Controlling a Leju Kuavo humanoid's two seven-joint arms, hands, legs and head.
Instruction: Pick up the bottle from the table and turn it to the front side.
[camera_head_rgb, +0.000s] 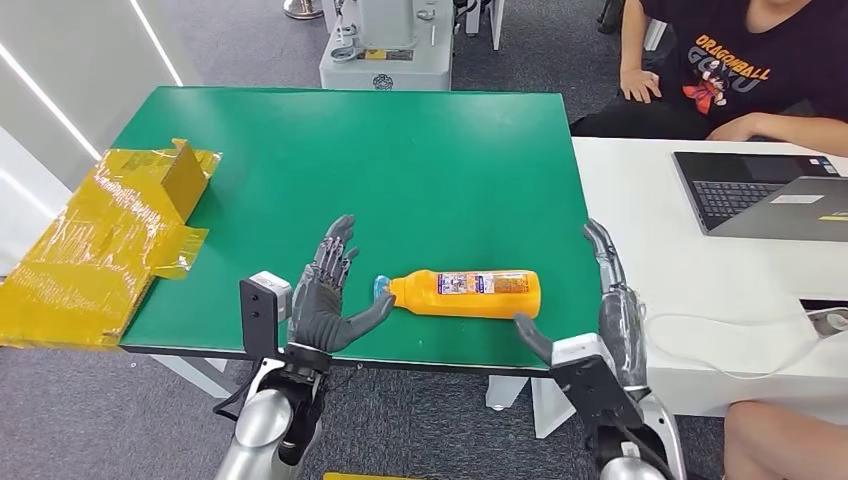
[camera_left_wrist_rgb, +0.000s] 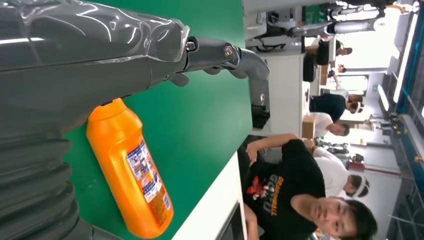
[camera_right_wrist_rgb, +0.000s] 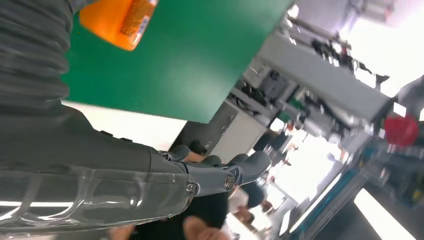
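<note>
The orange bottle (camera_head_rgb: 468, 293) lay on its side near the front edge of the green table (camera_head_rgb: 400, 160). The left hand (camera_head_rgb: 328, 290) and right hand (camera_head_rgb: 600, 310) were wide open, one at each end, holding nothing.

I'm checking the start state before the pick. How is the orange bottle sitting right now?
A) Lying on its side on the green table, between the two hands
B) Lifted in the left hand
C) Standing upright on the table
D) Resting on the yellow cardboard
A: the orange bottle lies on its side on the green table, with the open left hand by its cap and the open right hand past its base, neither holding it.
</note>
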